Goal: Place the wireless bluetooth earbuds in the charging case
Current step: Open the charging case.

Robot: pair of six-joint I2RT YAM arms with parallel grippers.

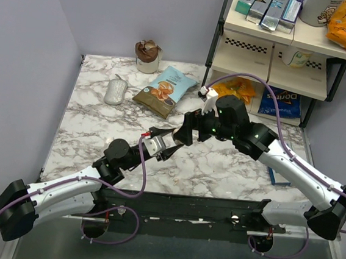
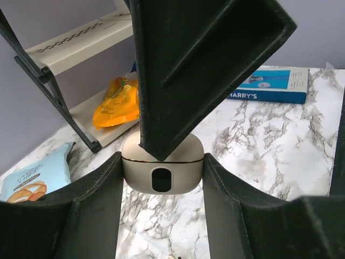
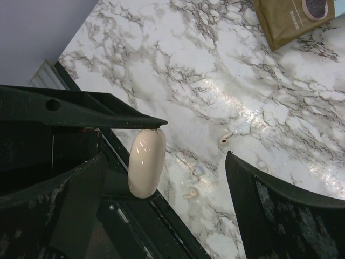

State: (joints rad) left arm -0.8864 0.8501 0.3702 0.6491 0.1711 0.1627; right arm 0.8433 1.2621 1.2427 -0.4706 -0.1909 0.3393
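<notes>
Above the middle of the table [image 1: 100, 122], my left gripper [image 1: 166, 146] is clamped on the case [image 2: 161, 170], 1 finger on each flank, holding it clear of the marble. My right gripper [image 1: 186, 134] is spread wide and grips nothing. In the left wrist view 1 of its fingers [image 2: 199, 65] points down over the top of the case, and I cannot tell whether the tip touches it. The case looks closed, with a thin seam running round it. The 2 earbuds [image 3: 225, 139] lie loose on the table below, apart from each other, the 2nd [image 3: 190, 193] nearer the table's edge.

I judge the case light, hard and glossy, a rounded pebble that will squirt out of flat pads if I squeeze off-centre. So I want my left hold low, under the seam and square across the flanks, leaving the lid free to hinge. The lid likely needs only a light push at its lip; a hard one would twist the case in my grip. The earbuds should weigh almost nothing and are smooth, apt to roll or flick away. Each is far smaller than the case, so I would close slowly across the bulb, leaving the stem free for its socket.
</notes>
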